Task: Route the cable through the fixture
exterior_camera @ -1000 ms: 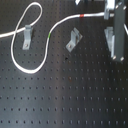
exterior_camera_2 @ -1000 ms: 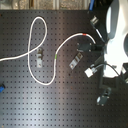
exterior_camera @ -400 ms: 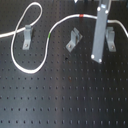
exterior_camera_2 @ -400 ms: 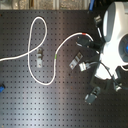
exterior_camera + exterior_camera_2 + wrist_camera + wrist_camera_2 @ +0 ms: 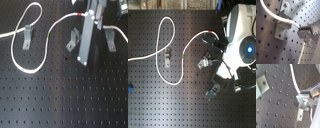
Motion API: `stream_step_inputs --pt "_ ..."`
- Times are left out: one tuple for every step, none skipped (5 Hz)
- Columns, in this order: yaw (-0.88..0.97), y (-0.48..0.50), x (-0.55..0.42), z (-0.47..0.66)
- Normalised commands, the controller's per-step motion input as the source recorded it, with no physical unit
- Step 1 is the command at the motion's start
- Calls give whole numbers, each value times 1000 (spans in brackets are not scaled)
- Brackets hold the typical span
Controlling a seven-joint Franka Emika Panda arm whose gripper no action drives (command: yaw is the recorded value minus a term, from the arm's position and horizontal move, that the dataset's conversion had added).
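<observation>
white cable [image 5: 295,82] over perforated board [image 5: 278,104], claw [image 5: 306,101] gripping it

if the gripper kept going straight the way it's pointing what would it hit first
Probably the board. The gripper holds the cable and points down beside a metal clip; depth is unclear, so it might graze that clip.

Front half of the perforated board [image 5: 65,100] in the first exterior view is bare, wide room to pass there. Back row is crowded: three metal fixture clips stand upright, left clip [image 5: 27,36], middle clip [image 5: 74,40], right clip [image 5: 111,39]. The cable [image 5: 30,70] loops around the left clip and arcs over toward the middle one, blocking low passes between them. The arm [image 5: 240,42] overhangs the right clip area in the second exterior view.
</observation>
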Motion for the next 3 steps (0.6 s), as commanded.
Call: stream_step_inputs --pt "371 313 26 475" --pt "203 250 128 659" --pt "0 43 36 8"
